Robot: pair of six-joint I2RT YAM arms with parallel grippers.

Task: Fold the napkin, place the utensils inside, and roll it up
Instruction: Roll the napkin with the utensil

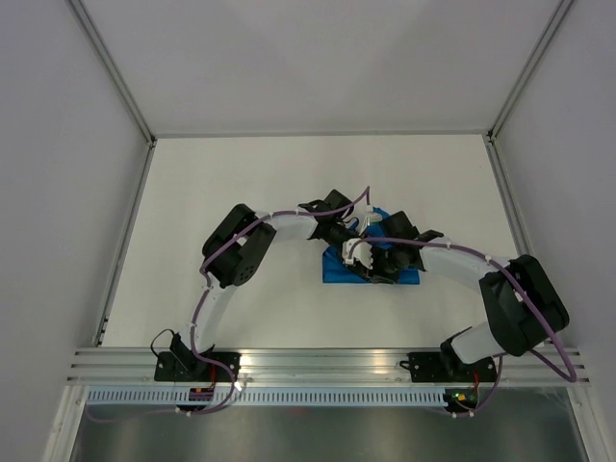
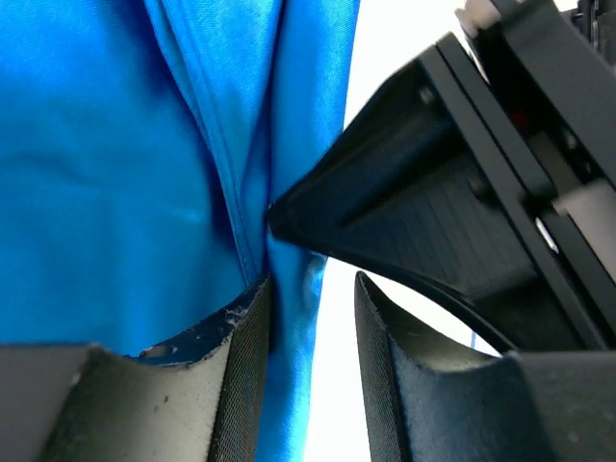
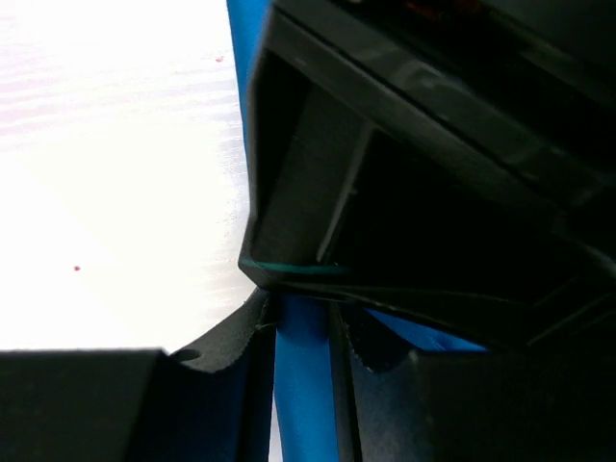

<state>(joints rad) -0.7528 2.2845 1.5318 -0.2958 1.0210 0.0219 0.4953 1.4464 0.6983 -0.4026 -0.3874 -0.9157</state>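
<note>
top external view: two grippers meet on a blue napkin

the napkin [image 1: 333, 272] lies roughly flat near the middle of the white table [image 1: 231, 183], a little right of centre. the left arm [image 1: 236, 252] bends in from the left and the right arm [image 1: 515, 303] from the right, and their heads crowd together on top of the cloth, hiding most of it. only its near edge and a bit at the far side show.

seen from the left wrist, the left gripper [image 2: 313, 289] has its jaws apart. a hanging fold of the napkin lies against the inner face of one finger [image 2: 241, 375], and a strip of bare table shows between the cloth and the other finger. creased blue cloth fills the left half of that view, and the black body of the other gripper stands just beside it on the right.

seen from the right wrist, the right gripper [image 3: 303, 322] has its jaws close together, with a narrow band of napkin filling the whole gap between them, so it looks pinched. the dark housing of the left gripper looms directly above, touching or nearly touching; i cannot tell which.
</note>
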